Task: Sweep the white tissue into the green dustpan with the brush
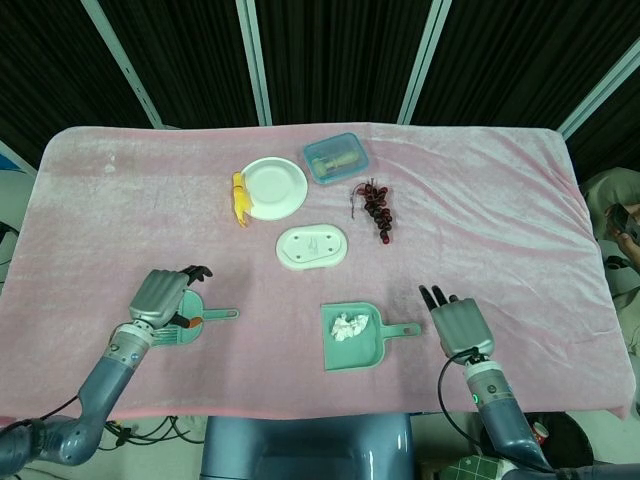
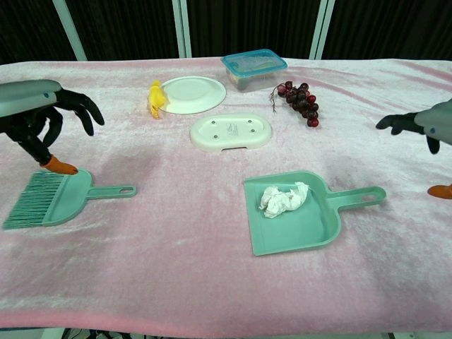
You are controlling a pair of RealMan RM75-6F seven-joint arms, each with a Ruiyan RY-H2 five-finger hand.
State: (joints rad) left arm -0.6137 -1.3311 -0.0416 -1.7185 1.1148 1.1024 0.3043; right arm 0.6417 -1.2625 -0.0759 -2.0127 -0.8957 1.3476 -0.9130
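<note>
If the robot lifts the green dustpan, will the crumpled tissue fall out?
Probably not if kept level: the white tissue sits well inside the green dustpan, near its middle. It looks light and crumpled, so a tilt toward the open front edge might slide it out.

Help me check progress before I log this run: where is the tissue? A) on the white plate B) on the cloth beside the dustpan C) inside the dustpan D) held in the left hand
C: the tissue lies crumpled inside the dustpan, and both hands are off the tools.
</note>
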